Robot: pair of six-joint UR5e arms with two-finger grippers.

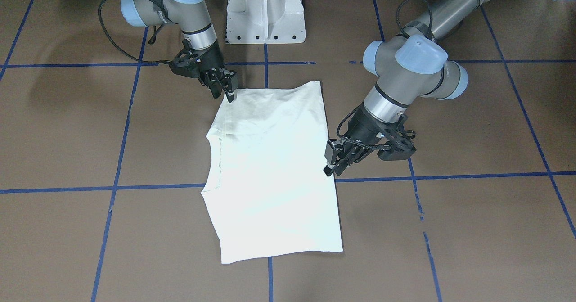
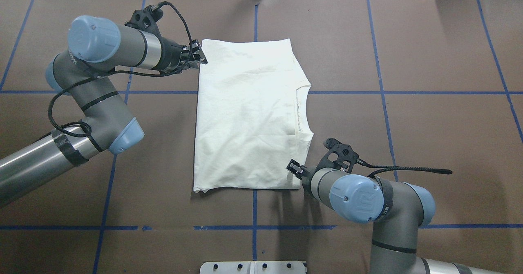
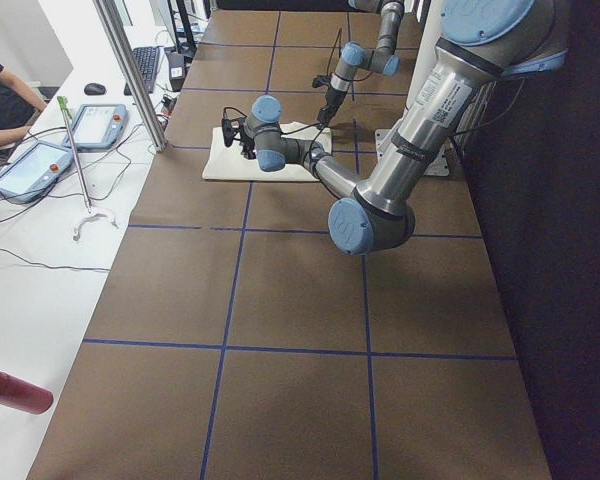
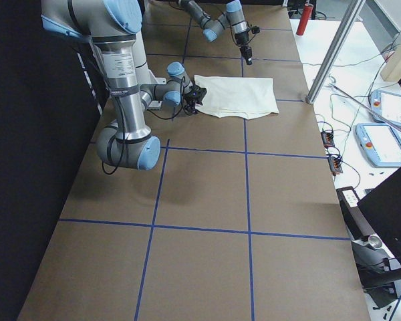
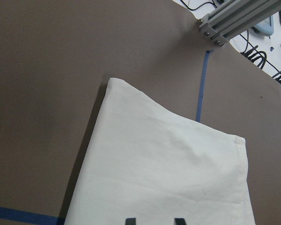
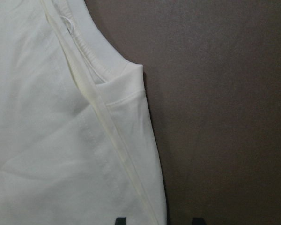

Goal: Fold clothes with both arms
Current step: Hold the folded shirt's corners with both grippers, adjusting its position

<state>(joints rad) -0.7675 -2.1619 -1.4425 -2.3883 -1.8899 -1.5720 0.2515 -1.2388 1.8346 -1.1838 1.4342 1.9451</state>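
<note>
shirt (image 2: 245, 114): cream-white, folded to a rough rectangle, plain side up, lying flat at the middle of the table; neckline faces right.
left gripper (image 2: 200, 56): raised over the shirt's far left corner; jaws apart.
right gripper (image 2: 293, 168): low at the shirt's near right corner, beside the shoulder; jaws apart.
table (image 2: 429, 135): brown top, blue tape grid.
</note>
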